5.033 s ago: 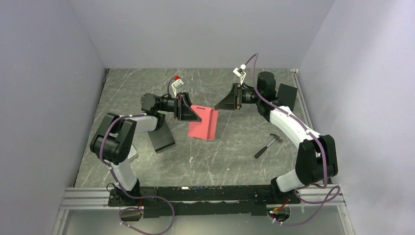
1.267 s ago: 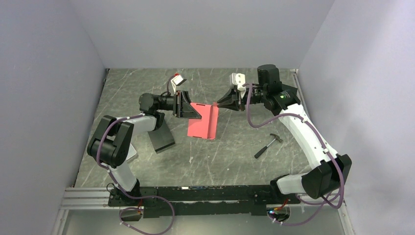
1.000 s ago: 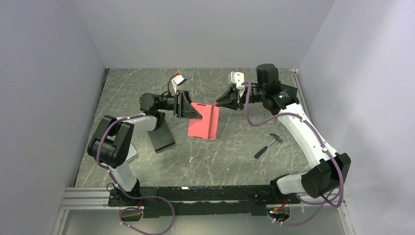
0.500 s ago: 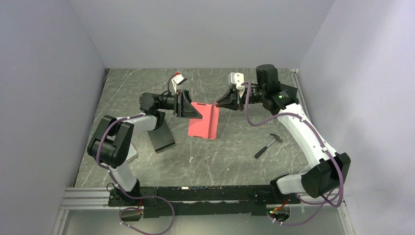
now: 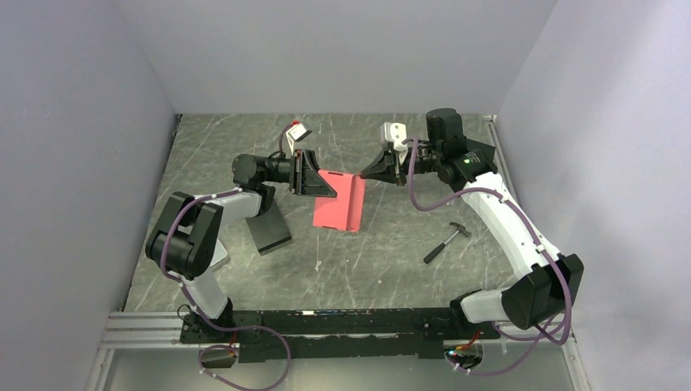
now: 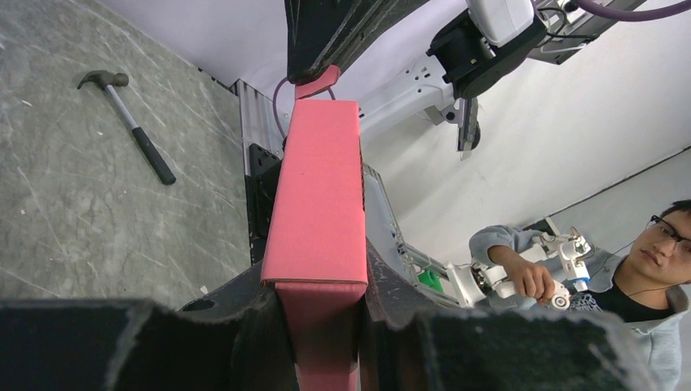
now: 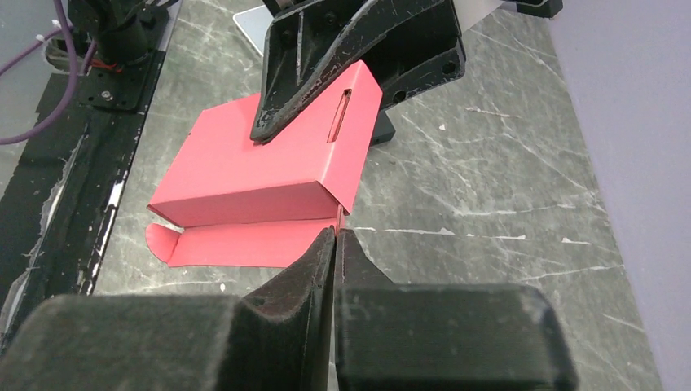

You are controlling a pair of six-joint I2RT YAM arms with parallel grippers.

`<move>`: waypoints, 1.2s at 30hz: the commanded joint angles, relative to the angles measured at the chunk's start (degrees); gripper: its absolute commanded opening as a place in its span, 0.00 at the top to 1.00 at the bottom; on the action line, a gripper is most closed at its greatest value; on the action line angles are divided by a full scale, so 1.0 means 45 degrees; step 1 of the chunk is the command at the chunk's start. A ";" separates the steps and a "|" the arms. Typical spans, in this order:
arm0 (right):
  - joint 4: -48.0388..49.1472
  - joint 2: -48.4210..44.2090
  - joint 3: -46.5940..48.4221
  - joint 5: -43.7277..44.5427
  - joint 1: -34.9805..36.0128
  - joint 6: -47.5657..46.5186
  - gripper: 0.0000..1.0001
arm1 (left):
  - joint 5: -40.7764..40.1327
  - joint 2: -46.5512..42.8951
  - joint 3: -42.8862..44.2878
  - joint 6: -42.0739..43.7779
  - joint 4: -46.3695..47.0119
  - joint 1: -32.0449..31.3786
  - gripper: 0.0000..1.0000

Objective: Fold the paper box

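The red-pink paper box (image 5: 339, 203) is held above the table at mid-scene, partly formed into a flat rectangular shape. My left gripper (image 5: 319, 184) is shut on its left end; in the left wrist view the box (image 6: 319, 191) sits squeezed between both fingers. My right gripper (image 5: 363, 173) is shut on a thin flap at the box's upper right corner. In the right wrist view the box (image 7: 269, 163) has a slot in its end panel and a loose flap (image 7: 236, 243) hanging below, and my right gripper (image 7: 336, 235) pinches that flap's edge.
A larger black rectangular box (image 5: 269, 230) lies left of the paper box. A small hammer (image 5: 445, 241) lies on the table at right. A small white camera is mounted above the left wrist. Grey walls enclose the table.
Five seconds ago the right gripper was already at the box; it has since turned at the corner flap. Over the last second almost nothing moves.
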 commanded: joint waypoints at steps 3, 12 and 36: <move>-0.0368 -0.0356 0.0153 -0.0114 -0.0045 -0.0610 1.00 | -0.0432 0.0083 0.0455 -0.0469 0.0772 0.0098 0.96; -0.0509 -0.0237 0.0476 0.1407 0.0563 -0.0928 1.00 | -0.0725 0.0581 0.0672 -0.0951 0.0782 0.0158 0.96; -0.1315 0.0078 0.1265 0.4797 0.2408 -0.1779 1.00 | -0.0831 0.0936 0.0935 -0.1476 0.0772 0.0179 0.96</move>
